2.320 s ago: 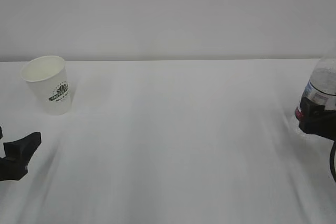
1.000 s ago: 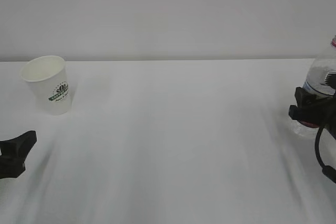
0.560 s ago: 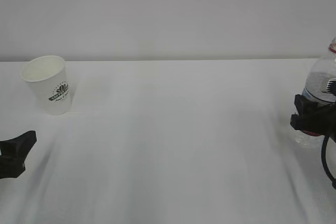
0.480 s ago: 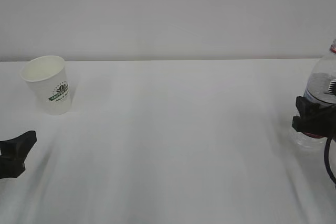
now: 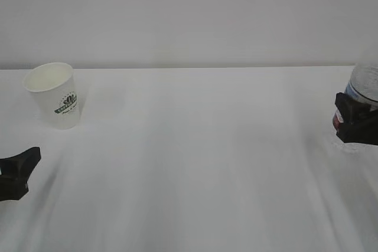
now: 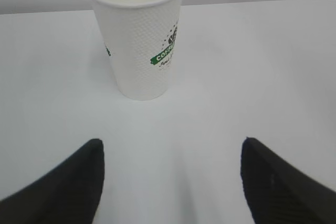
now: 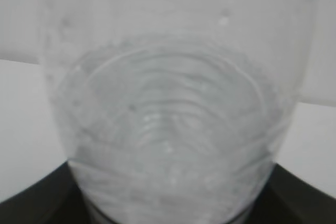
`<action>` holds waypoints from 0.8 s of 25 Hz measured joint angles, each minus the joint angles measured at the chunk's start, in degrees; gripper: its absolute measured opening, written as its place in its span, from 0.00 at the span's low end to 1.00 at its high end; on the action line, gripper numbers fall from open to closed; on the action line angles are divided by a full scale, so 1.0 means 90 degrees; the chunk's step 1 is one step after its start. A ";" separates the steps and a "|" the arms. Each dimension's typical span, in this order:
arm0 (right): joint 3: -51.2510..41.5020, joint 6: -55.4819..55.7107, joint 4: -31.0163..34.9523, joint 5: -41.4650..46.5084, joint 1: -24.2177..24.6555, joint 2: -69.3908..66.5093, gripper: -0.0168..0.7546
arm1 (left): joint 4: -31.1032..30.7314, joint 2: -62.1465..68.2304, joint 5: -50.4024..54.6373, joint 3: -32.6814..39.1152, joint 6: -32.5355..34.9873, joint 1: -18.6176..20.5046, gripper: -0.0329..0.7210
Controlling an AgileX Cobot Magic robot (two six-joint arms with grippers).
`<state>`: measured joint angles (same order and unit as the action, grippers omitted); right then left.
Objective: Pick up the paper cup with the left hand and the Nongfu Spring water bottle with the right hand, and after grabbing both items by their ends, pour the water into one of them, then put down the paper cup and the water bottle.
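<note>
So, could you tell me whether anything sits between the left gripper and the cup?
Nothing visible does: only bare table lies between the open left gripper and the upright cup.

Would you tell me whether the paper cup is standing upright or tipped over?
Upright: the paper cup stands on its base on the table, rim upward, apart from the left gripper.

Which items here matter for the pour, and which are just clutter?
In the job:
- paper cup, standing free, ahead of the open left claw
- Nongfu Spring water bottle, in the right claw

Lying about:
- nothing; only the white table
</note>
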<state>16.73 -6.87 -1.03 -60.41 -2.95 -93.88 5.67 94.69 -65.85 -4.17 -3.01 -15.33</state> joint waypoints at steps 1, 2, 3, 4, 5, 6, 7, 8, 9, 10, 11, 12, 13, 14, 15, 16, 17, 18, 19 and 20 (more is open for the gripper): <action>-0.0008 0.0076 -0.0133 0.0029 0.0000 0.0077 0.68 | 0.0000 0.0000 0.0000 0.0000 0.0000 0.0000 0.82; -0.0008 0.0173 -0.0289 0.0086 0.0000 0.0150 0.68 | 0.0000 0.0000 0.0000 0.0000 0.0000 0.0000 0.82; -0.0008 0.0250 -0.0425 0.0123 0.0000 0.0208 0.68 | 0.0000 0.0000 0.0000 0.0000 0.0000 0.0000 0.82; -0.0014 0.0333 -0.0606 0.0187 0.0000 0.0263 0.68 | 0.0000 0.0000 0.0000 0.0000 0.0000 0.0000 0.82; -0.0025 0.0413 -0.0785 0.0214 0.0000 0.0306 0.68 | 0.0000 0.0000 0.0000 0.0000 0.0000 0.0000 0.82; -0.0025 0.0503 -0.0933 0.0245 0.0000 0.0350 0.68 | 0.0000 0.0000 0.0000 0.0000 0.0000 0.0000 0.82; -0.0025 0.0578 -0.1112 0.0258 0.0000 0.0363 0.68 | 0.0000 0.0000 0.0000 0.0000 0.0000 0.0000 0.82; -0.0025 0.0641 -0.1285 0.0276 0.0000 0.0391 0.68 | 0.0000 0.0000 0.0000 0.0000 0.0000 0.0000 0.82; -0.0025 0.0729 -0.1432 0.0276 0.0000 0.0405 0.68 | 0.0000 0.0000 0.0000 0.0000 0.0000 0.0000 0.82; -0.0025 0.0801 -0.1593 0.0276 0.0000 0.0417 0.68 | 0.0000 0.0000 0.0000 0.0000 0.0000 0.0000 0.82; -0.0025 0.0895 -0.1740 0.0288 0.0000 0.0444 0.68 | 0.0000 0.0000 0.0000 0.0000 0.0000 0.0000 0.82; -0.0025 0.0978 -0.1866 0.0311 0.0000 0.0475 0.68 | 0.0000 0.0000 0.0000 0.0000 0.0000 0.0000 0.81; -0.0025 0.1042 -0.1954 0.0340 0.0000 0.0505 0.68 | 0.0000 0.0000 0.0000 0.0000 0.0000 0.0000 0.81; -0.0025 0.1078 -0.2025 0.0375 0.0000 0.0537 0.68 | 0.0000 0.0000 0.0000 0.0000 0.0000 0.0000 0.81; -0.0025 0.1107 -0.2079 0.0447 0.0000 0.0585 0.68 | 0.0000 0.0000 0.0000 0.0000 0.0000 0.0000 0.81; -0.0025 0.1120 -0.2105 0.0513 0.0000 0.0639 0.68 | 0.0000 0.0000 0.0000 0.0000 0.0000 0.0000 0.81; -0.0025 0.1134 -0.2116 0.0544 0.0000 0.0676 0.68 | 0.0000 0.0000 0.0000 0.0000 0.0000 0.0000 0.81; -0.0025 0.1146 -0.2131 0.0587 0.0000 0.0714 0.68 | 0.0000 0.0000 0.0000 0.0000 0.0000 0.0000 0.81; -0.0029 0.1143 -0.2131 0.0601 0.0000 0.0748 0.68 | 0.0000 0.0000 0.0000 0.0000 0.0000 0.0000 0.81; -0.0029 0.1143 -0.2131 0.0612 0.0000 0.0772 0.68 | 0.0000 0.0000 0.0000 0.0000 0.0000 0.0000 0.81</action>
<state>16.47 3.42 -20.21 -54.90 -2.95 -86.94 5.67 94.69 -65.85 -4.17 -3.01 -15.33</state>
